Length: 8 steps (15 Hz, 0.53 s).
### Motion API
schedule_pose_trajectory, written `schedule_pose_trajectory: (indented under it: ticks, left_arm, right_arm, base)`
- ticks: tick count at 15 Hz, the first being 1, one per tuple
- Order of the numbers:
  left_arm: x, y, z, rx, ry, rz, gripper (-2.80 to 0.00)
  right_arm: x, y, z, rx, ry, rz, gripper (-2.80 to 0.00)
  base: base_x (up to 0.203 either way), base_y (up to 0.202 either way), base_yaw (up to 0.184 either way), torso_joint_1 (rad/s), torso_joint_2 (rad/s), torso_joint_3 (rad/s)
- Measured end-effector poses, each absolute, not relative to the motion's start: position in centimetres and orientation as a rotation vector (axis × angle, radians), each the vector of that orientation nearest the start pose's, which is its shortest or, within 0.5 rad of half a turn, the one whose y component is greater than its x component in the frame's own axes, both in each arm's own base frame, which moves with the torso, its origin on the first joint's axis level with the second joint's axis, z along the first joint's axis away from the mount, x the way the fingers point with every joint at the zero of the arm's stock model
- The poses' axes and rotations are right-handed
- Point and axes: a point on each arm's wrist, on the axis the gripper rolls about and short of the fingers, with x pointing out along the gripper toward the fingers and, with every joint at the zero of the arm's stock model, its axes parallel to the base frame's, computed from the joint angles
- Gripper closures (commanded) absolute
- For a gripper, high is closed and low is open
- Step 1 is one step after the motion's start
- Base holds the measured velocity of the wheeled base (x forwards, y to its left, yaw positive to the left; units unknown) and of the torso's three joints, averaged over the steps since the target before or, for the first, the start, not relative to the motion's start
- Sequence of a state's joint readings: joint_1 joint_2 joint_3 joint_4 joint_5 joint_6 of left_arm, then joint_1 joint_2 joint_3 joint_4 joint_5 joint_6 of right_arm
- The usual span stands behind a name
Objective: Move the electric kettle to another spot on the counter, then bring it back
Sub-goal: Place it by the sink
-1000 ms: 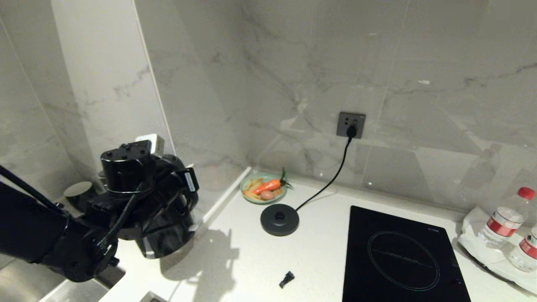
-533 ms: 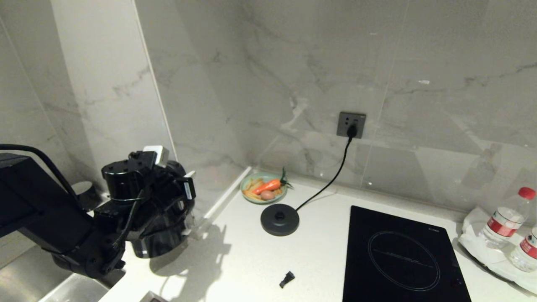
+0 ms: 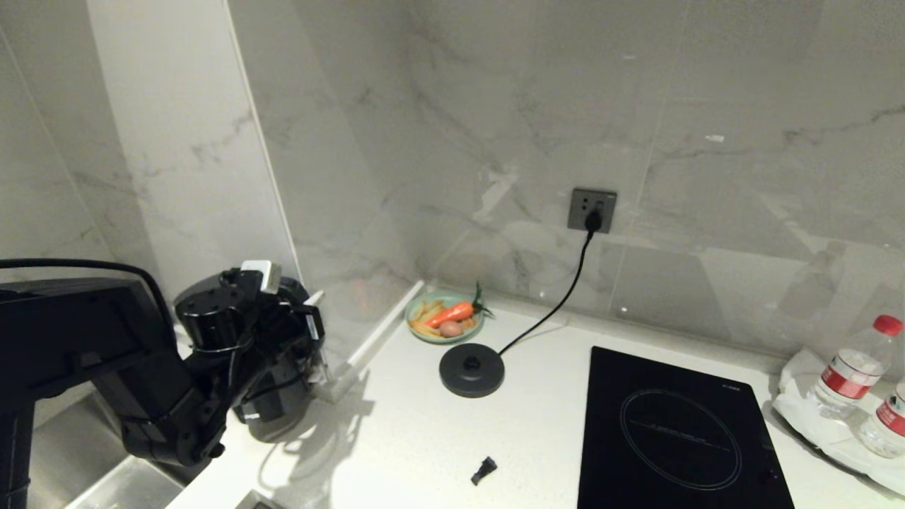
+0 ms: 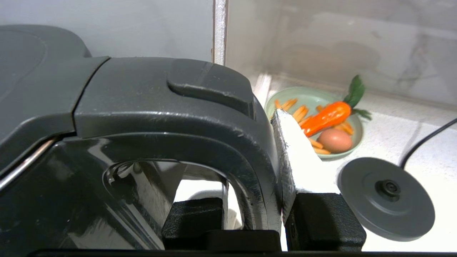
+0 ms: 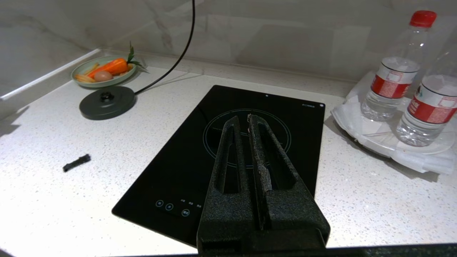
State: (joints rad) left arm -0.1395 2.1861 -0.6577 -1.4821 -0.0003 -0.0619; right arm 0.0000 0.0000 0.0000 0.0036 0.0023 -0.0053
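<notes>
Left wrist view: glossy blk electric kettle (image 4: 107, 150), loop handle.

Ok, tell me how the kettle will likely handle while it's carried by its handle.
The electric kettle looks rigid and glossy, so probably slippery on its body. The left gripper clamps only its loop handle, so it may swing or tilt. It looks tall, so it could tip if set down crooked on the counter.

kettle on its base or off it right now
Off. The round base sits bare on the counter beside the green plate, while the kettle is far left, its handle gripped by the left hand.
</notes>
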Motion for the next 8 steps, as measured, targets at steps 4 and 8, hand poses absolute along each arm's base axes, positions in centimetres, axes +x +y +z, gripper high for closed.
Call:
schedule_pose_trajectory:
  ticks: [4,8]
  left_arm:
    - [35.6,-3.5,4.7,-0.055,0.093,-0.112,0.00]
    - [34.9,-2.2,2.9,-0.055,0.166,-0.075,0.00]
  right_arm:
    - [-2.3,0.0,7.5,-0.007,0.003,0.003,0.00]
    - [-2.3,0.0,7.5,-0.007,0.003,0.002,0.00]
  base:
    - [0.000,0.000,0.000,0.000,0.00,0.000]
    - [0.000,0.000,0.000,0.000,0.00,0.000]
